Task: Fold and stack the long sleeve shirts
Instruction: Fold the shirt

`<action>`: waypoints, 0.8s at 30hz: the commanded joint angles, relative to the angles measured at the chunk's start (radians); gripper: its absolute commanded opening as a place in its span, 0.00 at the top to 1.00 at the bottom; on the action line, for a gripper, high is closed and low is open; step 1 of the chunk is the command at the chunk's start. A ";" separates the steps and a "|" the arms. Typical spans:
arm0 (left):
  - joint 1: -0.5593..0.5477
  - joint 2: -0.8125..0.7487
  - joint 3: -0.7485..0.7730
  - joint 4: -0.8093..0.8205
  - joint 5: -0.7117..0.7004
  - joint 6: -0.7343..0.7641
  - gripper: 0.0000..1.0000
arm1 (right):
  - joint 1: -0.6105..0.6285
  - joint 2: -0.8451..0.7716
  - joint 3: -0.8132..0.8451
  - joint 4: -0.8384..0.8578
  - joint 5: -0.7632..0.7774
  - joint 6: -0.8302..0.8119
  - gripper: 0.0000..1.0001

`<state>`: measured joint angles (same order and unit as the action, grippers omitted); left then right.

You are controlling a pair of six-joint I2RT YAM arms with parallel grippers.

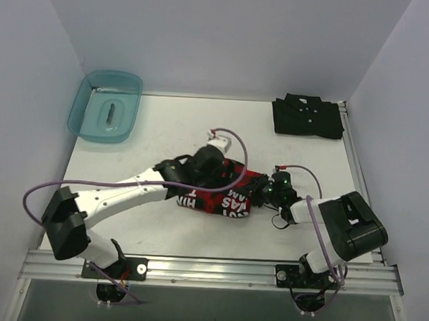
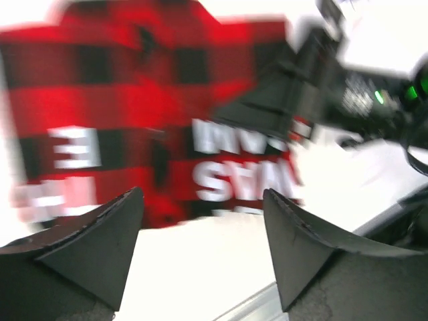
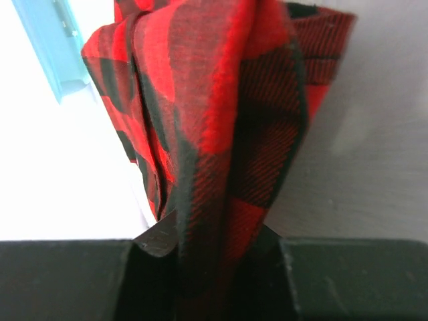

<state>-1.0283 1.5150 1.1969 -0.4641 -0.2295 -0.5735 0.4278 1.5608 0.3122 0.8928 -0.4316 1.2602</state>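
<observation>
The plaid shirt [image 1: 220, 193] lies folded on the worktop [image 1: 166, 129], its right edge pinched in the right jaws, probably to pull a fold. The left jaws hang spread over it. The black shirt [image 1: 307, 116] sits folded at the far right corner, likely the stack's base.

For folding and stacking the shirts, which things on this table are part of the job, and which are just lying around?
Part of the job:
plaid shirt, pinched in the right tool
black shirt, folded at the far right

Just lying about:
teal bin, far left
</observation>
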 commanded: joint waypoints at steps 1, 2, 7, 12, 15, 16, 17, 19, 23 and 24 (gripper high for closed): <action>0.149 -0.181 0.044 -0.102 0.053 0.069 0.18 | -0.075 -0.129 0.108 -0.288 -0.093 -0.181 1.00; 0.257 -0.208 0.029 -0.114 0.062 0.087 0.18 | -0.087 -0.152 0.137 -0.466 -0.098 -0.277 1.00; 0.577 -0.352 -0.126 -0.137 0.142 0.216 0.15 | -0.222 -0.252 0.409 -0.967 -0.105 -0.580 1.00; 0.819 -0.397 -0.299 -0.062 0.229 0.250 0.15 | -0.306 -0.239 0.779 -1.555 0.042 -0.899 1.00; 0.887 -0.391 -0.330 -0.042 0.320 0.253 0.15 | -0.346 -0.167 1.097 -1.871 0.245 -1.056 1.00; 0.887 -0.391 -0.327 -0.044 0.311 0.254 0.15 | -0.348 -0.145 1.172 -1.941 0.320 -1.091 1.00; 0.889 -0.394 -0.324 -0.045 0.297 0.258 0.15 | -0.348 -0.122 1.325 -2.061 0.465 -1.101 1.00; 0.895 -0.401 -0.324 -0.045 0.294 0.261 0.15 | -0.333 -0.049 1.450 -2.197 0.584 -1.117 1.00; 0.906 -0.407 -0.332 -0.044 0.318 0.258 0.15 | -0.223 0.100 1.637 -2.344 0.925 -1.121 1.00; 0.906 -0.409 -0.333 -0.044 0.321 0.256 0.15 | -0.201 0.145 1.607 -2.346 1.017 -1.113 1.00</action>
<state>-0.1326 1.1316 0.8436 -0.5465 0.0509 -0.3344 0.1585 1.5860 1.9270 -1.1465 0.2340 0.1982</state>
